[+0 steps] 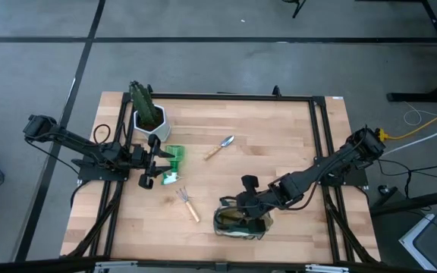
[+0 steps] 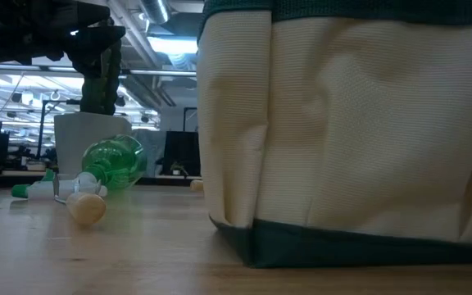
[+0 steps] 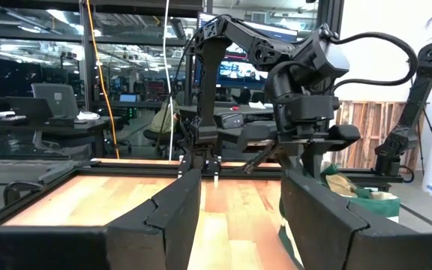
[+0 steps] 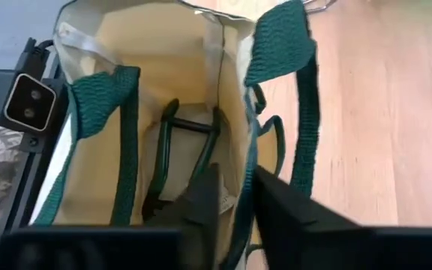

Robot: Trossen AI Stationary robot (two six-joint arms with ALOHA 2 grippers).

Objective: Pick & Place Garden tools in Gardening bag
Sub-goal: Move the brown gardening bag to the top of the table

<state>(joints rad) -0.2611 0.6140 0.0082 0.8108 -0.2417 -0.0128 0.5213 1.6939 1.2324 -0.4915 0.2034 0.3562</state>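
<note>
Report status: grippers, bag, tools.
Right gripper pinching gardening bag rim. Left gripper open above the green-and-white item. Rake, trowel still out.

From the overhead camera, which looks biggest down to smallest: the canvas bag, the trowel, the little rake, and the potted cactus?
1. Bag, though the right arm covers part of it.
2. Potted cactus, close behind the bag.
3. Trowel and rake: look about alike, too near to rank.

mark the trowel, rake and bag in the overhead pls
trowel point(image 1: 220, 147), high view, on the shaft between blade and wooden handle.
rake point(image 1: 188, 205), high view, where the prongs meet the handle.
bag point(image 1: 230, 224), high view, on the beige wall at its left end.
</note>
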